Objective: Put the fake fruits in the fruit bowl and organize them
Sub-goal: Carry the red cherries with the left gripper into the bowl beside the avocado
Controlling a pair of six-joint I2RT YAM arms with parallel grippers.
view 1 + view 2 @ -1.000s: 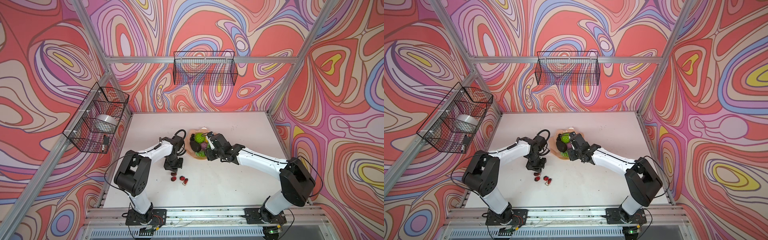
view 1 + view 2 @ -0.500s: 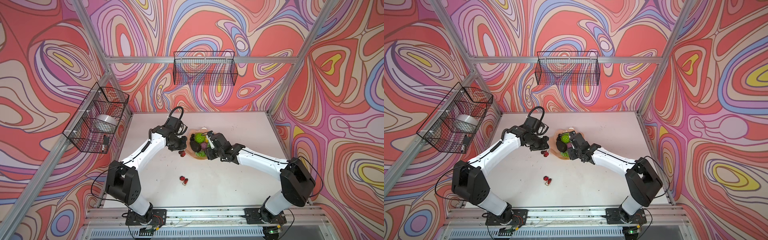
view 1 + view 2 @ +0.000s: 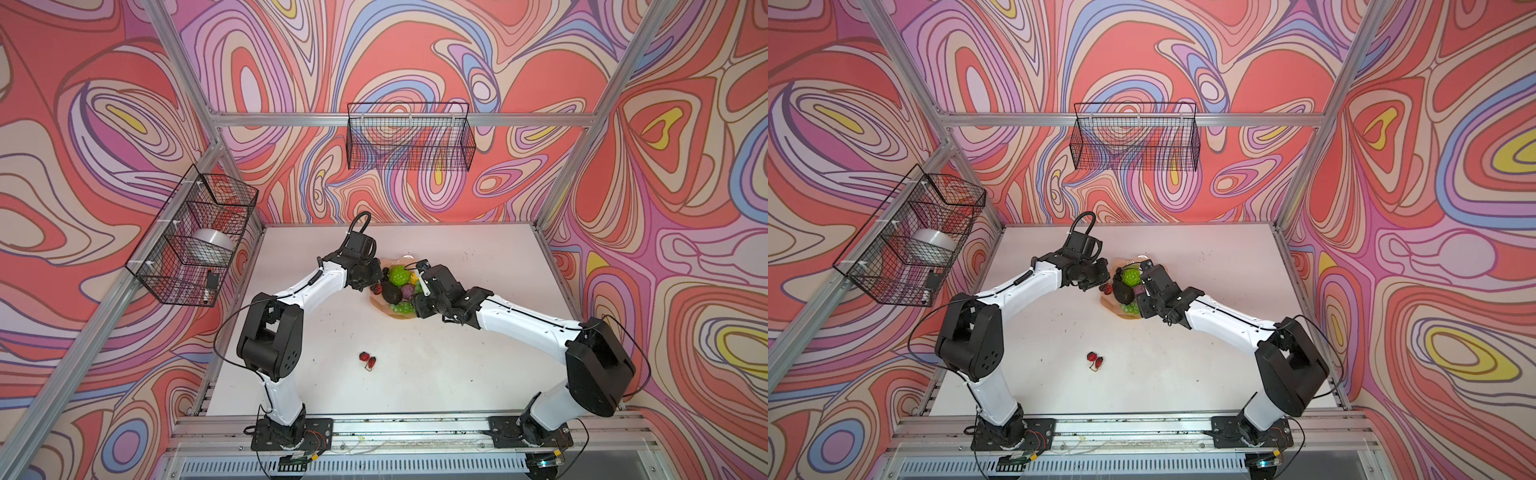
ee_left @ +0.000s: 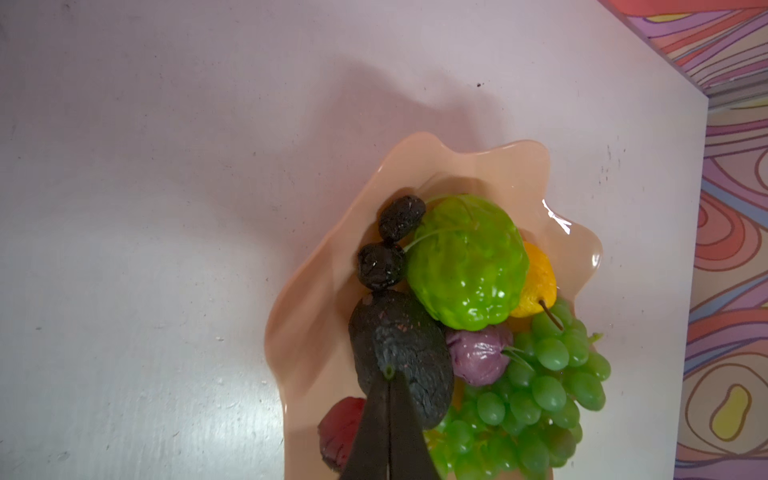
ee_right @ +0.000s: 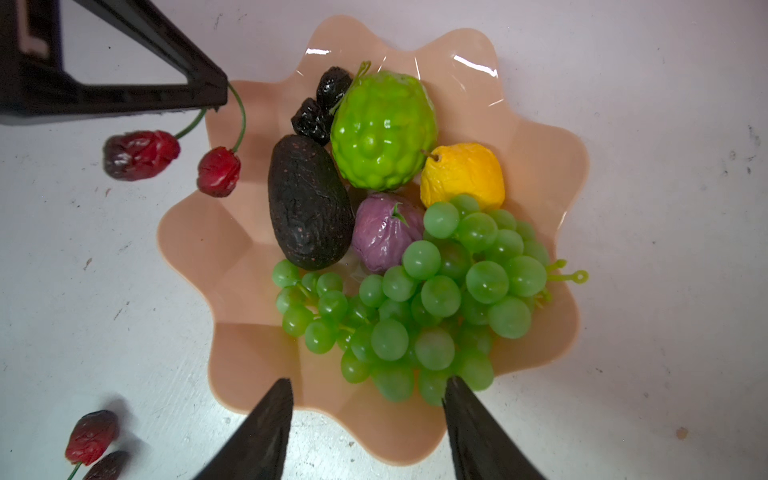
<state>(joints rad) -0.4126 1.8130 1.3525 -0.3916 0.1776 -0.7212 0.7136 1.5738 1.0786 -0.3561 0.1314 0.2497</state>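
- Swirl-patterned walls (image 3: 124, 104) close round a white worktop (image 3: 415, 374). The fruit bowl (image 5: 232, 249) sits near its middle, between the two arms.
- Six pieces already lie in the bowl:
  - the bumpy green ball (image 5: 382, 129)
  - the yellow lemon-like fruit (image 5: 461, 174)
  - the purple ball (image 5: 384, 232)
  - the dark avocado (image 5: 309, 203)
  - the green grape bunch (image 5: 436, 299)
  - a black cherry pair (image 5: 324, 104), tucked against the green ball
- The left jaws are clenched on the joined stems of a red cherry pair (image 5: 218, 170) hanging at the bowl's rim. One cherry hangs over the rim and the other over bare worktop. We cannot tell whether either one touches.
- The right jaws stand apart, released and holding nothing, above the bowl's edge beside the grapes.
- A loose cherry pair (image 3: 368, 359) lies on the worktop, well apart from the bowl and nearer the arms' bases.
- We judge the cherries to be very light, with wrinkled, glossy skins and thin, springy stems. They will likely swing and twist under the grip rather than hang true.
- The knot where the two stems meet looks to us like the best hold. The small, round bodies would probably squirt out of a pinch.
- We expect a dropped pair to bounce or roll, so a low release into the free pocket beside the avocado seems safest.
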